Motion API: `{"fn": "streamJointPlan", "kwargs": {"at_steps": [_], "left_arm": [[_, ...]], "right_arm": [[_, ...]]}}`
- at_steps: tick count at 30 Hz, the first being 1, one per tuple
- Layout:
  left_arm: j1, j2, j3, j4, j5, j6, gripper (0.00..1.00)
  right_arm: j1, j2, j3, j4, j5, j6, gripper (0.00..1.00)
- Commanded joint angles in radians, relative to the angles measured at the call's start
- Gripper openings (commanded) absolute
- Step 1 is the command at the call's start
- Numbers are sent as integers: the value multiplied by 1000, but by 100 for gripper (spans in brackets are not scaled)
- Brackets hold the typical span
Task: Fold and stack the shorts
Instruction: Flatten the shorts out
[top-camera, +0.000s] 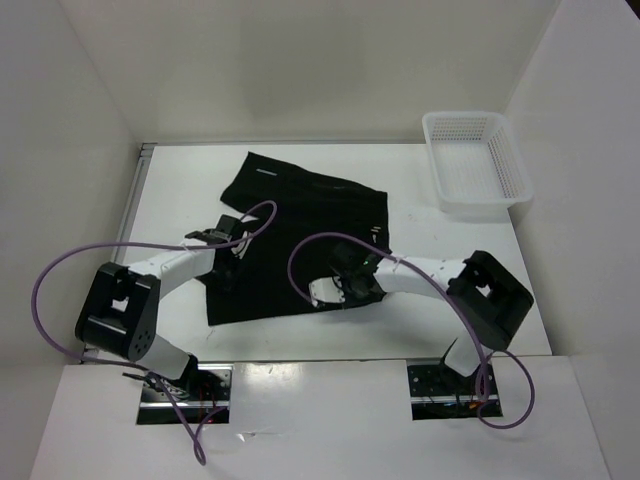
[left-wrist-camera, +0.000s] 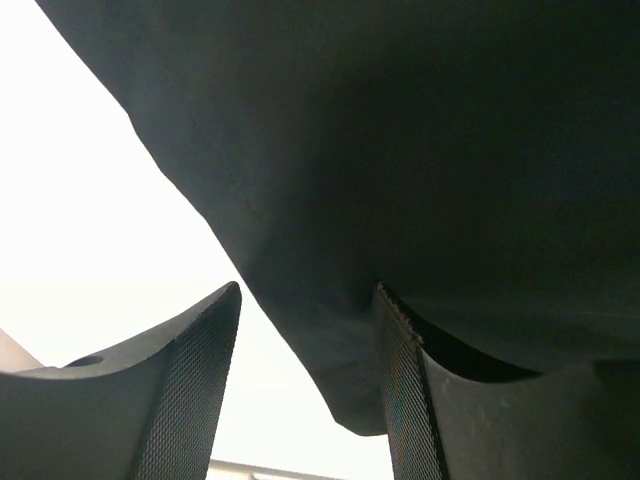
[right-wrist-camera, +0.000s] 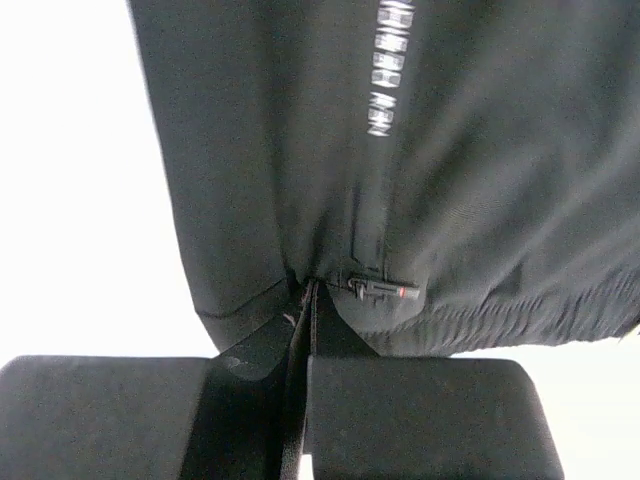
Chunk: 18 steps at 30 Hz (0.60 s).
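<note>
The black shorts (top-camera: 290, 235) lie spread on the white table, waistband towards the right side. My left gripper (top-camera: 228, 243) sits at their left edge. In the left wrist view it (left-wrist-camera: 305, 385) stands open, and a fold of the shorts (left-wrist-camera: 400, 150) hangs between the fingers, against the right finger (left-wrist-camera: 405, 390). My right gripper (top-camera: 345, 287) is at the near right edge of the cloth. Its jaws (right-wrist-camera: 310, 300) are shut on the edge of the shorts (right-wrist-camera: 260, 150), just beside a small zip pull (right-wrist-camera: 380, 289). A pale printed mark (right-wrist-camera: 387, 70) runs along the cloth above the jaws.
A white mesh basket (top-camera: 465, 121) stands at the far right corner of the table. White walls close in the table (top-camera: 170, 200) on the left, back and right. Purple cables loop above both arms.
</note>
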Motion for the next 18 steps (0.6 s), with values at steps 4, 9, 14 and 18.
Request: {"fn": "streamJointPlan", "kwargs": {"at_steps": [4, 9, 14, 18], "left_arm": [[-46, -104, -52, -167, 41, 1, 62], [-46, -138, -51, -235, 96, 1, 63], [-46, -138, 81, -246, 128, 1, 65], [12, -80, 291, -192, 156, 1, 66]], "right_arm": [[33, -111, -59, -282, -19, -182, 0], [62, -197, -54, -281, -69, -184, 8], [62, -261, 46, -180, -158, -12, 22], [33, -272, 141, 2, -183, 137, 26]]}}
